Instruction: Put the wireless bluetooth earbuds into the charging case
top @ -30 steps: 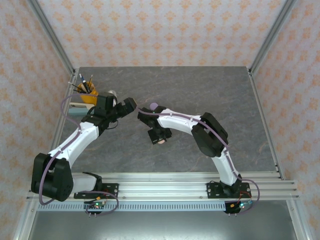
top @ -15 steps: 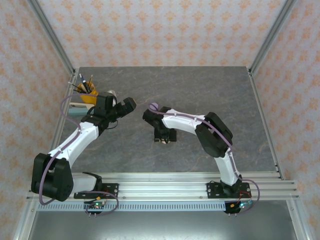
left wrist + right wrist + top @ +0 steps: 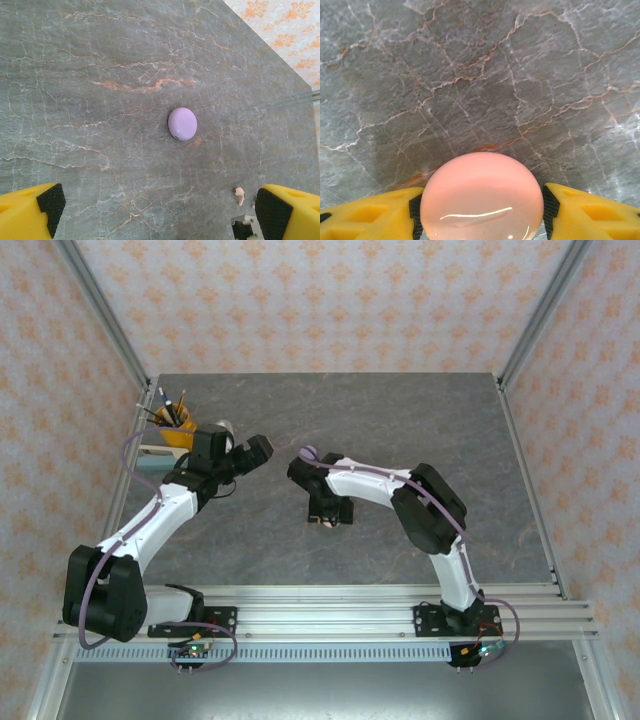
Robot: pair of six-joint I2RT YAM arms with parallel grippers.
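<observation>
Where the matte grey table (image 3: 100, 100) runs flat with orange and white veins like marble, a glossy salmon-pink case (image 3: 482, 195), round and domed as a pebble, sits squarely between the yellow fingers of the right claw (image 3: 482, 212), black pads (image 3: 416, 215) at its sides; whether they clench it or merely flank it cannot be told. The left claw (image 3: 161, 207) hangs released, fingers spread wide with nothing between them. Its wrist view adds a smooth lilac case (image 3: 182, 123), closed, well ahead of the fingers, and one tiny stemmed salmon-pink earbud (image 3: 239, 196) lying on the table just beside one fingertip, apart from it
</observation>
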